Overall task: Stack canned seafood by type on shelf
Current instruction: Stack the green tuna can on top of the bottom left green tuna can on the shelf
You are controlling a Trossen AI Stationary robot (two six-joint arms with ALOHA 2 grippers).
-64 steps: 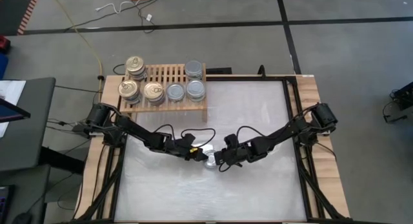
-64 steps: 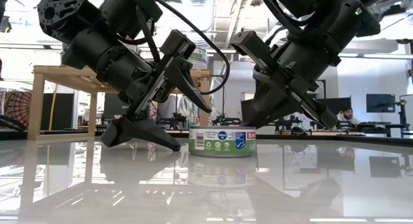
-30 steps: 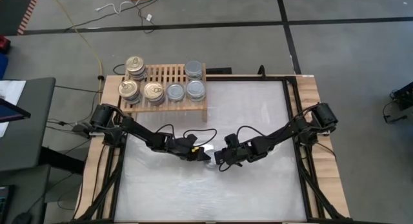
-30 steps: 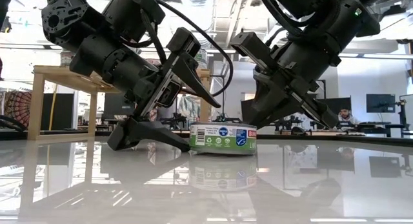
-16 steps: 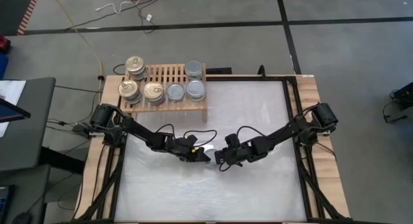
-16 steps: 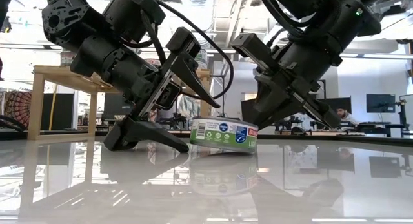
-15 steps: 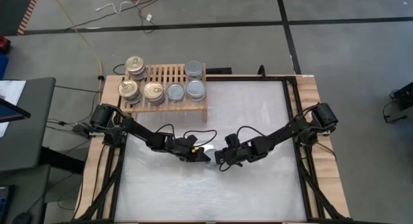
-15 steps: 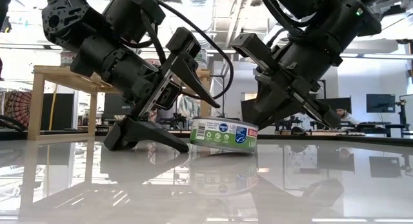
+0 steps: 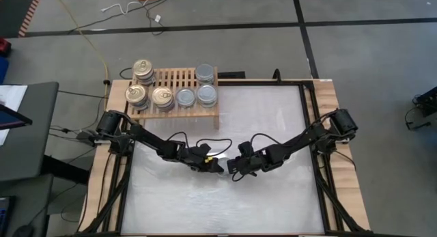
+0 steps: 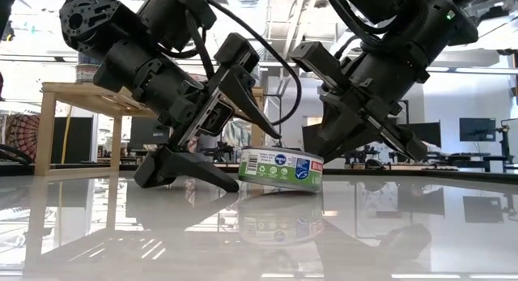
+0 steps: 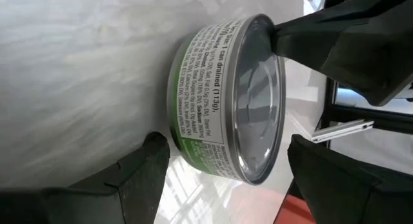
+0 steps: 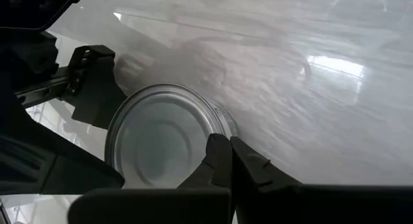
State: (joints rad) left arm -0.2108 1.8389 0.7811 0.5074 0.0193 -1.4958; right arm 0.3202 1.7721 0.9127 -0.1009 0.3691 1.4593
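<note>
Can [image 10: 280, 169] tilted on table, left fingers [image 10: 194, 169] spread around it, right fingers [image 12: 222, 161] closed, touching rim

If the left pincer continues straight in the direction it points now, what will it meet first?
Probably the silver-topped can, already between the open left pincer's fingers; just beyond, the shut right pincer presses its far rim.

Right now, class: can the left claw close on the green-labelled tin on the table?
Probably yes: the left claw stands open around the green-labelled tin, though the shut right claw presses the tin's rim.
</note>
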